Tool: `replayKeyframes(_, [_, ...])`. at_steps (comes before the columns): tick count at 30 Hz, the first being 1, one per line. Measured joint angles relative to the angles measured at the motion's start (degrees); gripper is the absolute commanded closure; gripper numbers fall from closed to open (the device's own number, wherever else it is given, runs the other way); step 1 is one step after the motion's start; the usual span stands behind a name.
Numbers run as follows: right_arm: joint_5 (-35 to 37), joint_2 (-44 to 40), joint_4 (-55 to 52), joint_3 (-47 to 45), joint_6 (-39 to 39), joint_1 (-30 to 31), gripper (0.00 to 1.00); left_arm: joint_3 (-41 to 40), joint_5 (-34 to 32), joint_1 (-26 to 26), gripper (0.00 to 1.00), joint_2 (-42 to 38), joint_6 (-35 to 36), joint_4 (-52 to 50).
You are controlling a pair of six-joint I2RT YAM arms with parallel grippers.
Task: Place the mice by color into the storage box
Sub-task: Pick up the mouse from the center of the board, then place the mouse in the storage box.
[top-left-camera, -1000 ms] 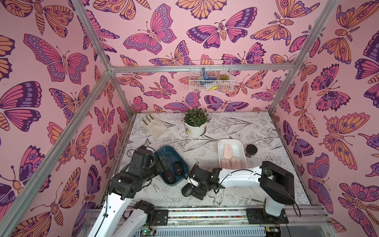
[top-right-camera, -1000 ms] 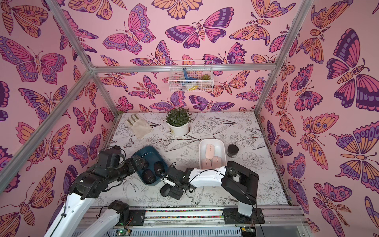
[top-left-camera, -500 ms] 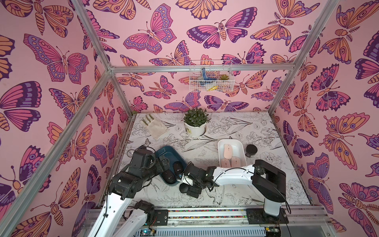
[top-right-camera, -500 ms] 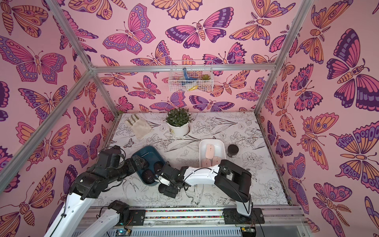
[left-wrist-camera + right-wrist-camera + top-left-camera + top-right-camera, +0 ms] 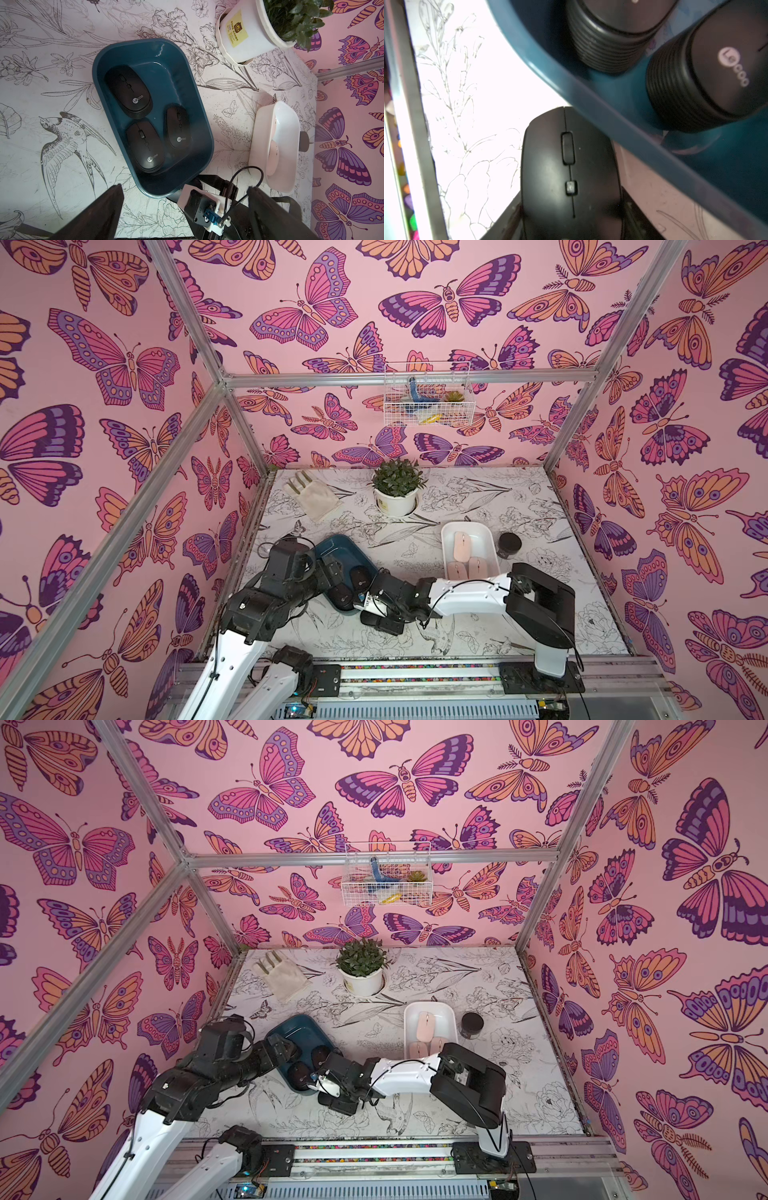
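Observation:
A dark blue storage box (image 5: pixel 166 83) holds three black mice (image 5: pixel 128 91) (image 5: pixel 145 145) (image 5: pixel 177 126). Another black mouse (image 5: pixel 566 166) lies on the table against the box's near rim (image 5: pixel 612 108). My right gripper (image 5: pixel 374 616) is low at that spot, and its fingers (image 5: pixel 512 216) press both sides of this mouse. My left gripper (image 5: pixel 185 207) hovers open above the box's left side, holding nothing. In both top views the left arm hides part of the blue box (image 5: pixel 332 543) (image 5: pixel 291 1027). The white box (image 5: pixel 444 539) holds three pink mice (image 5: pixel 461 541) (image 5: pixel 457 570) (image 5: pixel 476 568).
A small black jar (image 5: pixel 509 544) stands just right of the white box. A potted plant (image 5: pixel 397 489) and a pale glove (image 5: pixel 311 495) sit at the back of the table. A wire basket (image 5: pixel 428 402) hangs on the back wall.
My right gripper has slid left toward the blue box, over the black mouse, and its jaws have narrowed onto it. The left arm has not moved.

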Motion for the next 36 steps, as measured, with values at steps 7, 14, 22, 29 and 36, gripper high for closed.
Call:
replayKeyframes(7, [-0.39,-2.84,3.43,-4.57,3.26,0.00,0.54,0.02,-0.31,0.09,0.02,0.59,0.22,0.02])
replayKeyframes(14, [0.33,-10.21,2.56,-10.84,9.35,0.00,0.56,0.02,-1.27,1.33,0.01,1.81,0.04,0.09])
replayKeyframes(22, [5.99,-16.72,-2.60,-5.90,19.06,0.00,0.58,-2.32,1.33,13.62,0.01,2.84,-1.90,4.11])
replayKeyframes(29, [10.71,-6.75,-6.40,14.36,23.19,-0.22,0.60,-7.26,5.49,23.04,0.01,3.80,-3.69,7.17])
replayKeyframes(36, [12.90,7.48,-9.25,32.09,23.69,-1.79,0.60,-9.18,6.88,27.04,0.01,2.38,-4.28,8.15])
